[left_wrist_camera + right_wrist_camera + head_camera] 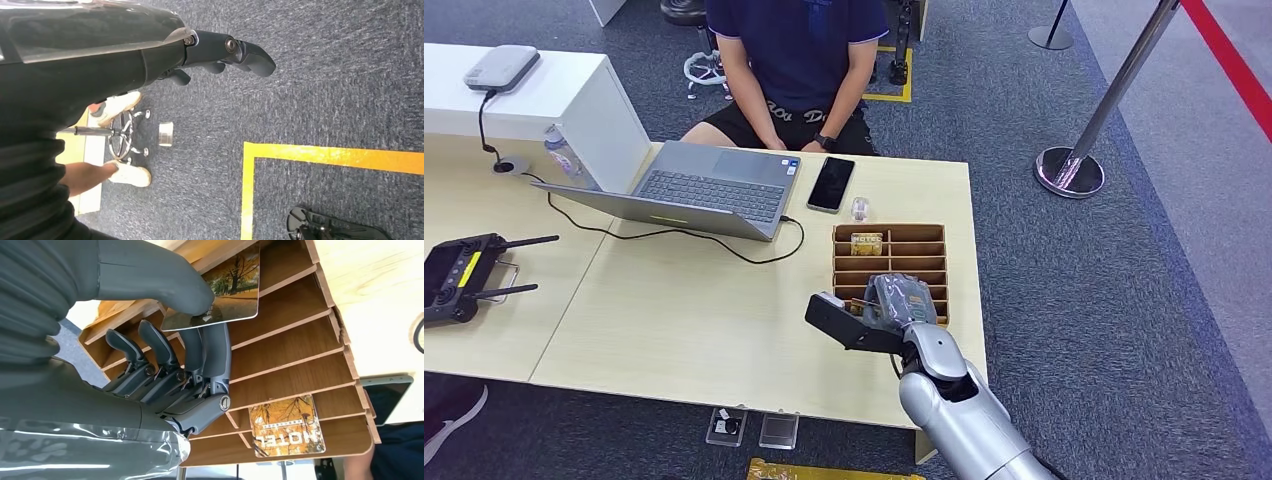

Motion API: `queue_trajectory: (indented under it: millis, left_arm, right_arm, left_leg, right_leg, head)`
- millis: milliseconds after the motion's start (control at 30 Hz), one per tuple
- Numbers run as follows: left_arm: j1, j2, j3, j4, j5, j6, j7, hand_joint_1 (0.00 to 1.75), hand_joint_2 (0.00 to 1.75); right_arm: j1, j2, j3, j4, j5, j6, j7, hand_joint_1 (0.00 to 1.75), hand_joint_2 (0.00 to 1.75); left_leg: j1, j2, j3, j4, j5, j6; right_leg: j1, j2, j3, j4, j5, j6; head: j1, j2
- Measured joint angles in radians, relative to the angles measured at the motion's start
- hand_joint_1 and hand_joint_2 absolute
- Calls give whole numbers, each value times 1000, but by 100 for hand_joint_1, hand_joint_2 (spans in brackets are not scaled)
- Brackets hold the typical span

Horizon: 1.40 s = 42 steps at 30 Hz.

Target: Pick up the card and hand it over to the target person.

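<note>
My right hand [879,312] hovers over the near slots of the wooden card holder [924,262] on the table's right side. In the right wrist view the thumb and fingers [210,355] pinch a card [235,287] printed with autumn trees, its free end above the holder's slats [300,340]. A second card marked HOTEL [286,425] stands in a far slot [866,243]. The person [799,50] sits across the table behind the laptop. My left hand [220,52] hangs over the carpet, its fingers loosely extended, holding nothing.
On the table [684,320] lie an open laptop [694,190] with its cable, a black phone [831,183], a small jar [859,209] and a black remote controller [459,275]. A stanchion base [1069,172] stands on the carpet to the right.
</note>
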Motion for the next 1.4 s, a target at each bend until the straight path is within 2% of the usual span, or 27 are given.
queue_trajectory:
  millis: [267,467,600,733,900,1100,1267,1400]
  left_arm:
    - [3,0,19,0,19,-3,5,0,175]
    - [3,-3,25,0,24,-2,1,0,175]
    - [2,-3,21,0,22,-3,-4,0,175]
    - [1,-3,12,0,13,-7,-10,0,175]
    - [-3,3,-4,2,-2,-16,-21,0,175]
    - [-12,11,-10,3,-11,-23,-26,0,175]
    - [-12,12,-4,3,-9,-19,-33,0,175]
    - [-10,13,-5,4,-12,-20,-31,0,175]
  right_arm:
    - [38,-85,-35,-321,16,-43,-61,157,175]
    - [52,-99,-51,-424,30,-77,-110,157,175]
    - [50,-100,-47,-429,57,-100,-140,157,175]
    - [6,-77,-33,-320,103,-129,-183,157,175]
    - [-110,-2,-39,-73,160,-209,-269,157,175]
    - [-271,83,-90,205,239,-312,-315,157,175]
    - [-388,128,-146,443,266,-370,-341,157,175]
    - [-425,142,-172,518,276,-374,-329,157,175]
  left_leg:
    - [0,-2,-1,1,0,0]
    - [0,-1,0,0,0,0]
    - [0,-1,0,0,0,0]
    - [0,0,1,0,0,0]
    - [0,3,1,0,0,0]
    - [0,4,0,0,1,-1]
    - [0,3,0,0,1,-1]
    - [0,2,0,0,2,-1]
  right_leg:
    - [0,-2,0,0,-1,0]
    - [0,-1,0,0,0,0]
    - [0,-1,0,-1,0,0]
    - [0,0,1,-1,0,0]
    - [0,3,0,0,1,0]
    - [0,4,-2,1,2,-2]
    - [0,3,-1,1,2,-2]
    - [0,2,-1,1,2,-2]
  head:
    - [0,0]
    - [0,0]
    - [0,0]
    - [0,0]
    - [0,0]
    - [0,0]
    - [0,0]
    - [0,0]
